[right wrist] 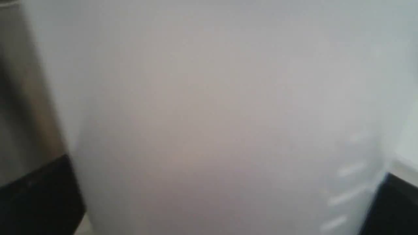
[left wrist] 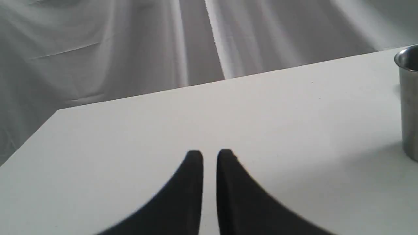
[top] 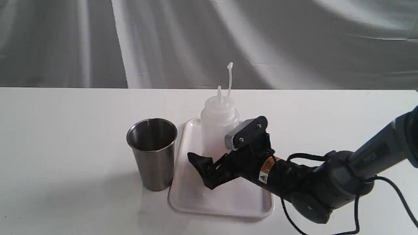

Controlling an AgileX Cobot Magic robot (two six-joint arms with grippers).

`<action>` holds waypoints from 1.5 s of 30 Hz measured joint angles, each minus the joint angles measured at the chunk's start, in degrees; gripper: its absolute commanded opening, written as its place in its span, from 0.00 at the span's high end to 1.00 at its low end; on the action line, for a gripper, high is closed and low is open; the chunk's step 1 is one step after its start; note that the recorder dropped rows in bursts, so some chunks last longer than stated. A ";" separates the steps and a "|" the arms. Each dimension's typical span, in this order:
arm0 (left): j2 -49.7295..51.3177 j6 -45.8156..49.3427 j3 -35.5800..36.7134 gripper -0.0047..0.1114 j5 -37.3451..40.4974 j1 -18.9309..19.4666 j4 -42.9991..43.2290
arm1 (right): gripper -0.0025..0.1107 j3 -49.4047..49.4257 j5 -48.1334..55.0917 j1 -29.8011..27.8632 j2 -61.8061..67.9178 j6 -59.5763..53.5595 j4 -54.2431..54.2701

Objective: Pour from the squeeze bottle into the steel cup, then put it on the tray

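The squeeze bottle (top: 218,125) stands upright near the middle of the white tray (top: 228,202), cap strap pointing up; it looks nearly empty, with a faint tint low down. My right gripper (top: 206,150) reaches in from the right and is open around the bottle's lower body. Its near finger (top: 204,169) shows; the far one is hidden behind the bottle. The bottle (right wrist: 222,117) fills the right wrist view, with a black finger (right wrist: 36,199) at each side. The steel cup (top: 152,153) stands just left of the tray. My left gripper (left wrist: 210,155) is shut and holds nothing, with the cup (left wrist: 408,98) off to one side.
The white table (top: 65,147) runs back to a grey draped cloth (top: 163,39). The right arm's black cable (top: 385,182) trails over the table at the front right. My left arm is out of the exterior view.
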 measured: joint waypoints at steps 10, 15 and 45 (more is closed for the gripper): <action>0.00 0.00 0.00 0.89 0.00 0.00 0.00 | 0.05 4.20 -0.23 -0.02 -3.57 0.14 0.00; 0.00 0.00 0.00 0.89 0.00 0.00 0.00 | 0.05 6.68 -0.46 -0.02 -5.02 0.14 0.00; 0.00 0.00 0.00 0.89 0.00 0.00 0.00 | 0.05 33.34 2.52 -0.34 -37.16 3.79 6.43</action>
